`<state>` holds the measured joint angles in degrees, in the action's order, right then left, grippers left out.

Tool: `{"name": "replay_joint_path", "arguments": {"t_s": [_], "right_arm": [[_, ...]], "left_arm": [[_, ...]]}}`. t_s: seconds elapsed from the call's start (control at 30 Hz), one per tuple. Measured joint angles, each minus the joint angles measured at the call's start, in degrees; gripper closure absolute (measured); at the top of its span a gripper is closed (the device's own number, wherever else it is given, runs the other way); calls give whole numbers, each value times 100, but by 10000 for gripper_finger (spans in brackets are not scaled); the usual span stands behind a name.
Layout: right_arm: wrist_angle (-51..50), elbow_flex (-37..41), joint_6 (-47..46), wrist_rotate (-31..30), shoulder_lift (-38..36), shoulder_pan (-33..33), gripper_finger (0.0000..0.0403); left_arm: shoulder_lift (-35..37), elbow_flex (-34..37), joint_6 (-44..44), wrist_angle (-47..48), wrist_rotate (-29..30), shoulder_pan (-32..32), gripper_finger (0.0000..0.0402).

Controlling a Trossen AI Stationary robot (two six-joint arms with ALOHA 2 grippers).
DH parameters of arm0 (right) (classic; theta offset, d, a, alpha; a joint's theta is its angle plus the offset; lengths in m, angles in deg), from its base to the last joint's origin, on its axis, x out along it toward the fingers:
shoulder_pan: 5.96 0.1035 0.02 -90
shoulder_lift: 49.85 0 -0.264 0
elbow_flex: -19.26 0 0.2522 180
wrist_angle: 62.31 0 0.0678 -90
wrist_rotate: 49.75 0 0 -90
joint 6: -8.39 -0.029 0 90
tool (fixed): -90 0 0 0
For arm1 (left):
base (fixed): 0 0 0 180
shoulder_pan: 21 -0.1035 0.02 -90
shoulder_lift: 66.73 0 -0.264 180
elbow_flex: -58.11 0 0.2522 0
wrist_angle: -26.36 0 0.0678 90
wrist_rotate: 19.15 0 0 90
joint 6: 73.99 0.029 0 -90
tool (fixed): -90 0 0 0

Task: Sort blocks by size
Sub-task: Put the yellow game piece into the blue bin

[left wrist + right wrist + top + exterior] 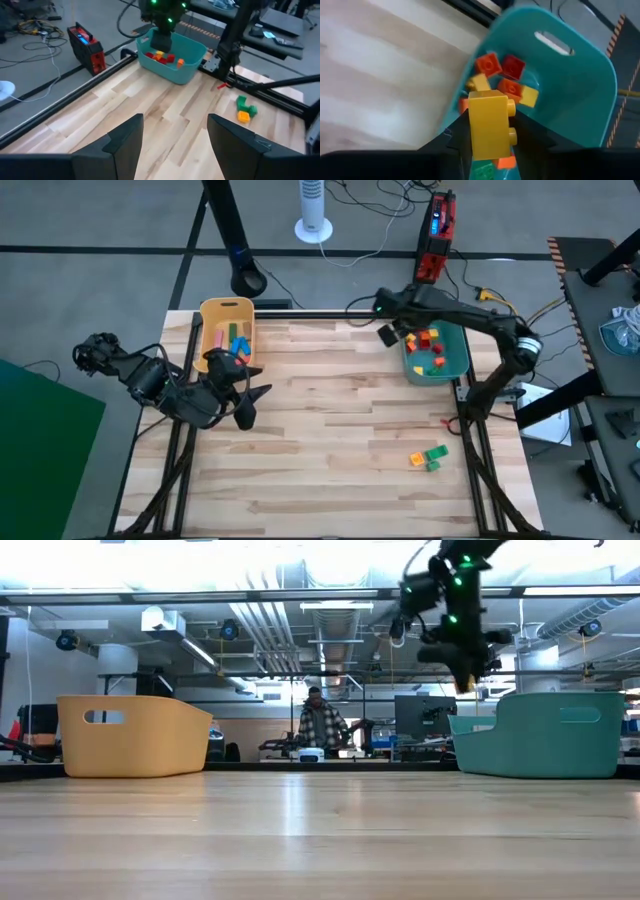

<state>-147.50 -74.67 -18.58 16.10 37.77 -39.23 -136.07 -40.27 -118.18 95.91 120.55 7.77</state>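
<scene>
**Yellow block poised over the teal bin**

Our right gripper (490, 131) clamps a yellow block (489, 122) above the teal bin (570, 75)'s left side; released off-centre, we judge it could tumble outside. Left gripper (172, 137) waits, fingers spread, beside the yellow bin (212, 310).

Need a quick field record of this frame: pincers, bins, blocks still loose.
right pincer: shut on yellow block, above the teal bin
left pincer: open, empty, beside the yellow bin
teal bin contents: red, orange and yellow short blocks
yellow bin contents: long blocks
loose on table: green and orange blocks, near right edge
</scene>
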Motion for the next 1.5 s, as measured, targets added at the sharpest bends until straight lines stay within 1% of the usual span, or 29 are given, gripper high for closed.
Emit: {"name": "replay_joint_path", "arguments": {"t_s": [0.07, 0.13, 0.27, 0.33, 0.4, 0.6, 0.67, 0.77, 0.87, 0.97, 1.03, 1.17, 1.23, 1.27, 1.37, 1.43, 1.5], "right_arm": [[204, 321, 57, 41, -155, -239, 293], [295, 557, 56, 60, -271, -400, 292], [332, 748, -43, 52, -366, -563, 300], [333, 772, -53, 57, -375, -574, 296], [340, 770, -165, 59, -397, -572, 280], [278, 759, -483, 67, -502, -561, 216], [251, 746, -601, 269, -576, -525, 198], [332, 708, -711, 887, -731, -318, 179], [463, 694, -926, 1765, -963, 177, 169], [517, 694, -1295, 2284, -1167, 1016, 170], [537, 699, -1603, 2392, -1272, 1686, 173], [582, 706, -2460, 2401, -1325, 3112, 183], [579, 709, -2916, 2414, -1278, 3726, 187], [574, 709, -2998, 2427, -1256, 4005, 187], [534, 709, -2594, 2443, -1114, 4849, 183], [320, 720, -2242, 2485, -1002, 5344, 175], [148, 724, -1675, 2506, -897, 5723, 163]], "left_arm": [[0, 0, -2, -10, 60, -41, 194], [0, 0, -2, -17, 74, -96, 194], [0, 0, 8, -17, 76, -202, 194], [0, 0, 61, -15, 76, -246, 194], [0, 0, 105, -13, 76, -274, 194], [0, 0, 168, -11, 76, -279, 194], [0, 0, 212, -9, 75, -279, 194], [0, 0, 300, -9, -18, -279, 194], [0, 0, 370, -4, -148, -279, 194], [0, 0, 471, -6, -218, -279, 194], [0, 0, 573, -6, -225, -279, 194], [0, 0, 802, -15, -225, -279, 194], [0, 0, 883, -44, -226, -279, 194], [0, 0, 921, -87, -226, -279, 194], [5, 0, 1062, -289, -230, -279, 194], [7, 0, 1278, -482, -258, -279, 194], [7, 0, 1499, -682, -383, -279, 194]]}}
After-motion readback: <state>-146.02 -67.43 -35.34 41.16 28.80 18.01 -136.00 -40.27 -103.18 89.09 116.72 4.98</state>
